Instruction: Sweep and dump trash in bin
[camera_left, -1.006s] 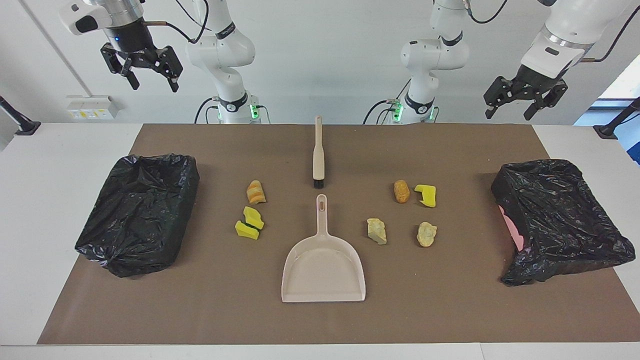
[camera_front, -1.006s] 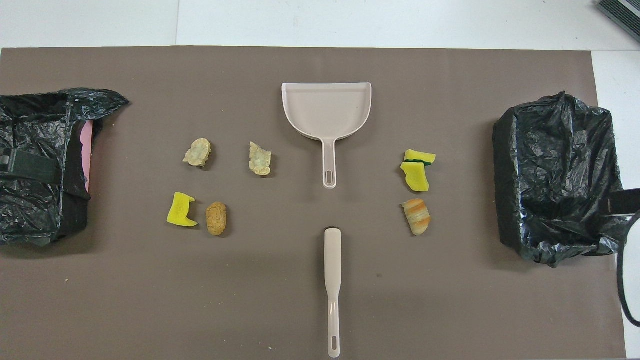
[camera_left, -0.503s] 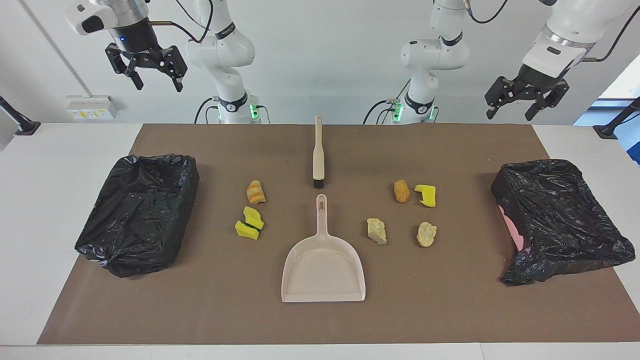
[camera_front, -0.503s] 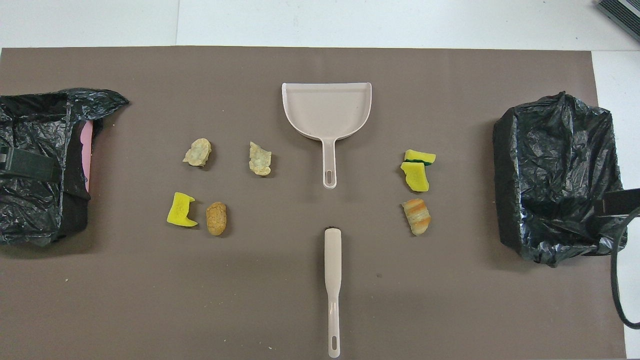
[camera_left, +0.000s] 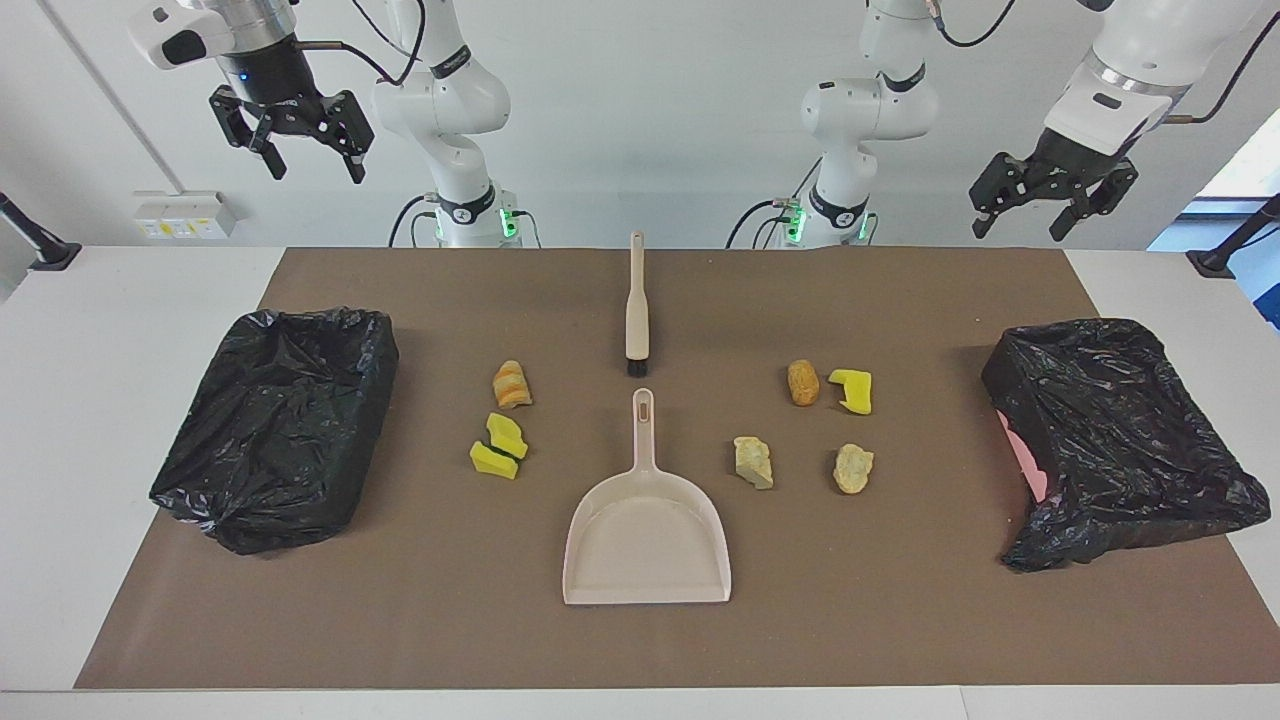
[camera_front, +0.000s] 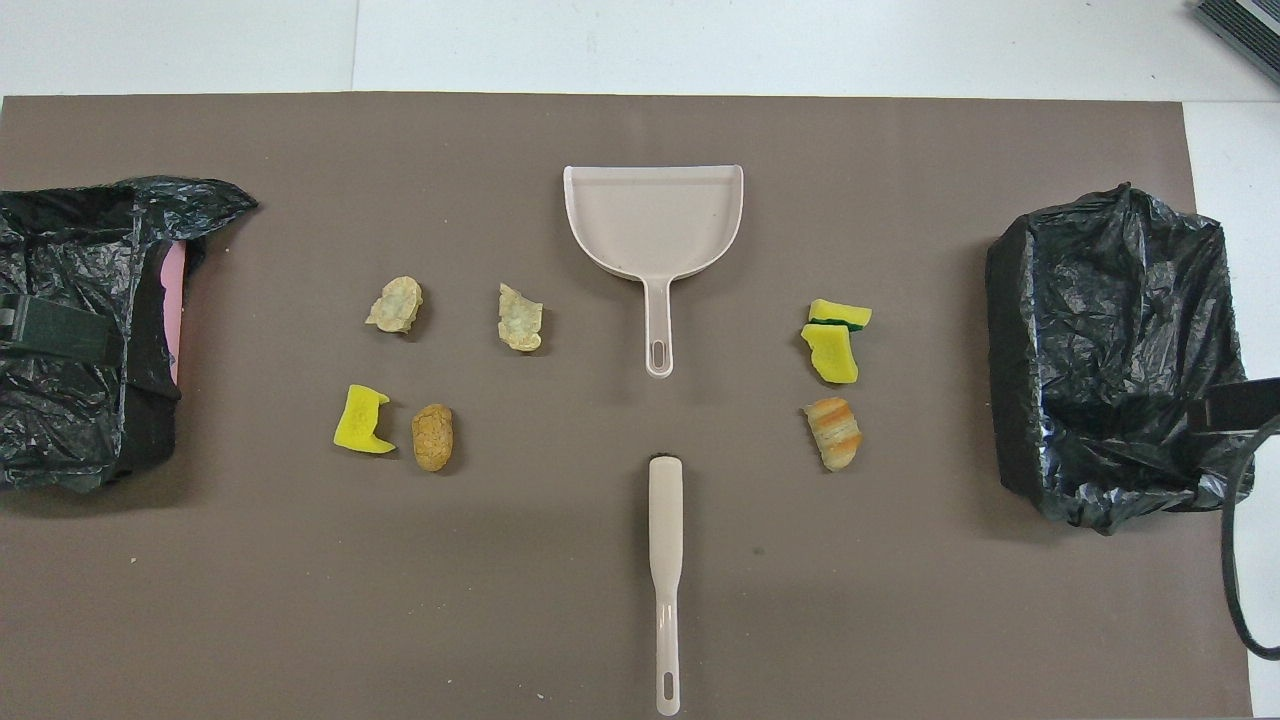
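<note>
High over the bin, right claw unmoved.

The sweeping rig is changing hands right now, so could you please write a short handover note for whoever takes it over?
Left gripper: open, empty, raised over the bin at the left arm's end.
Right gripper: open, empty, raised over the other bin.
Brush and dustpan lie mid-table, untouched, brush nearer the robots.
Trash on the mat: toward the left arm's end, a brown lump, a sponge chunk and two pale lumps; toward the right arm's end, a bread lump and two sponge chunks.
Done: nothing.
Left: grasp the tools, sweep all seven bits, dump them.
</note>
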